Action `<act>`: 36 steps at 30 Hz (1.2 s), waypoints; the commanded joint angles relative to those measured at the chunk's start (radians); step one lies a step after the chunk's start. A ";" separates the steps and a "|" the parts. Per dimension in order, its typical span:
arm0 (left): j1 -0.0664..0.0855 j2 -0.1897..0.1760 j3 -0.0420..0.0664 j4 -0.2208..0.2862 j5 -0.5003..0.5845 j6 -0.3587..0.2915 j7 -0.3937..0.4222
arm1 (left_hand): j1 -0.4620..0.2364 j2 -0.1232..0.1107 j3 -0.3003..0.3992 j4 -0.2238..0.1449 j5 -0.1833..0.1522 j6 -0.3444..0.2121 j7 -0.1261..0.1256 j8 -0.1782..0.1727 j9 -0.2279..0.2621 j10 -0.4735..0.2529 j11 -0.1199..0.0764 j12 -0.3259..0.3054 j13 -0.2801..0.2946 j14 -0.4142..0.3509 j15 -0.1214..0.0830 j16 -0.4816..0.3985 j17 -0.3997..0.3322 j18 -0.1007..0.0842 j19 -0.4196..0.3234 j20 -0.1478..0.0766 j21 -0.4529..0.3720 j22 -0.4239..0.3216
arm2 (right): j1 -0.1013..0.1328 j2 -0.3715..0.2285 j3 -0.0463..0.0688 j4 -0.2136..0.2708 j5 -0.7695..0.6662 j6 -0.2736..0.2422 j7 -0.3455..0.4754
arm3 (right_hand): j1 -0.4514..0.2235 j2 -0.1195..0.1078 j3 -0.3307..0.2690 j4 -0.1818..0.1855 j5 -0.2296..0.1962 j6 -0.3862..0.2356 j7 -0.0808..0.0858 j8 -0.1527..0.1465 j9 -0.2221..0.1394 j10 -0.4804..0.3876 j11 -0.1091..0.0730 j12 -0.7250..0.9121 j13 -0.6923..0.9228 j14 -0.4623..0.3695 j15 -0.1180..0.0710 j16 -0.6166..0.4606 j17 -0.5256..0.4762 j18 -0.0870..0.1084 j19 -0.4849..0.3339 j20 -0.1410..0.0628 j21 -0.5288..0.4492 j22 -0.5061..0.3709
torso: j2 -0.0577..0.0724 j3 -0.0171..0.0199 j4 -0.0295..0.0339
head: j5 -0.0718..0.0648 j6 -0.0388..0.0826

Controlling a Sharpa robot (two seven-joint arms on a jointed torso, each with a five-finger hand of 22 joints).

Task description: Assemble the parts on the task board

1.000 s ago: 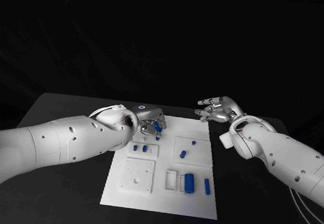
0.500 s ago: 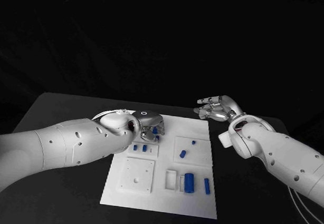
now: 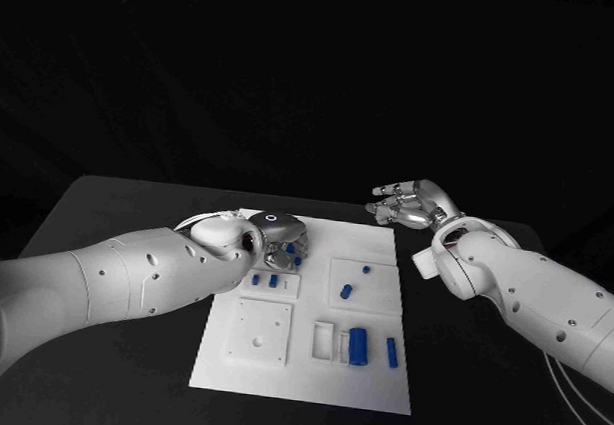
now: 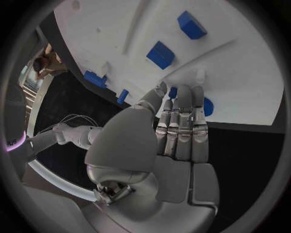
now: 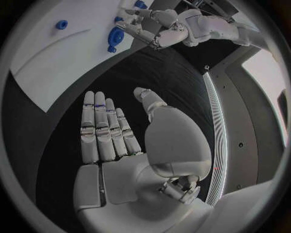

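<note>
While the left hand pinches a blue part over the task board | right hand spread, empty, beyond board's far corner

Robot lab/test rig: black table, dark backdrop, white task board.

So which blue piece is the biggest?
The fat cylinder lying near the board's front edge, between a white slot and a thinner blue rod.
</note>
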 commanded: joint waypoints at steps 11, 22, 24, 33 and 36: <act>-0.011 0.014 0.001 -0.030 -0.011 -0.003 0.004 | -0.026 0.020 0.054 0.006 0.008 0.021 -0.001 0.000 -0.001 0.051 -0.010 -0.005 -0.002 -0.012 -0.005 0.070 0.020 0.016 -0.010 -0.010 0.061 0.024 | 0.001 0.001 0.001 0.004 0.006 0.010 0.009 | -0.008 -0.001 0.000 -0.008 0.002 -0.006 0.005 -0.001 0.000 -0.009 0.001 -0.003 -0.001 -0.010 0.000 0.002 -0.001 0.008 -0.010 0.002 -0.002 -0.001 | 0.000 0.0009 0.0001 | -0.002 -0.003; -0.019 0.019 0.001 -0.038 -0.011 0.010 0.001 | -0.026 0.038 0.075 0.014 0.006 0.057 -0.004 0.000 -0.001 0.105 -0.023 -0.005 -0.001 0.003 -0.010 0.107 0.026 0.019 -0.007 -0.014 0.099 0.025 | 0.001 0.001 0.001 0.004 0.006 0.011 0.009 | -0.010 0.000 -0.002 -0.009 0.002 -0.004 0.005 -0.001 0.000 -0.010 0.001 -0.003 -0.001 -0.012 0.000 0.002 -0.001 0.008 -0.011 0.002 -0.002 -0.001 | 0.000 -0.0002 0.0005 | 0.001 -0.004; -0.020 0.019 0.001 -0.041 -0.010 0.012 0.000 | -0.027 0.042 0.075 0.017 0.006 0.062 -0.006 0.000 -0.001 0.112 -0.025 -0.005 -0.001 0.002 -0.011 0.110 0.026 0.018 -0.010 -0.015 0.107 0.024 | 0.001 0.001 0.001 0.003 0.007 0.010 0.011 | -0.010 0.000 -0.004 -0.008 0.003 -0.003 0.005 -0.001 0.000 -0.010 0.001 -0.002 -0.001 -0.012 0.000 0.002 -0.001 0.008 -0.011 0.002 -0.002 -0.001 | -0.001 0.0000 0.0013 | 0.001 -0.004; -0.024 0.024 0.001 -0.056 -0.007 0.014 0.001 | -0.015 0.068 0.062 0.028 0.003 0.094 -0.013 0.002 0.001 0.158 -0.040 -0.004 0.000 0.021 -0.018 0.132 0.033 0.016 -0.004 -0.023 0.134 0.025 | 0.001 0.004 0.001 0.000 0.011 0.009 0.014 | -0.010 0.001 -0.007 -0.007 0.005 -0.003 0.005 -0.001 0.000 -0.011 0.001 -0.002 -0.001 -0.013 0.001 0.002 -0.001 0.008 -0.012 0.003 -0.002 -0.001 | 0.000 0.0001 0.0007 | 0.003 -0.004; -0.025 0.024 0.001 -0.058 -0.007 0.012 -0.001 | 0.000 0.074 0.054 0.017 0.004 0.103 -0.014 0.001 0.001 0.176 -0.046 -0.004 0.001 0.029 -0.024 0.147 0.041 0.015 0.000 -0.029 0.153 0.025 | 0.001 0.004 0.001 0.000 0.011 0.009 0.014 | -0.010 0.001 -0.007 -0.007 0.005 -0.003 0.005 -0.001 0.000 -0.011 0.001 -0.002 -0.001 -0.013 0.001 0.002 -0.001 0.008 -0.012 0.003 -0.002 -0.001 | 0.000 -0.0004 0.0005 | 0.003 -0.005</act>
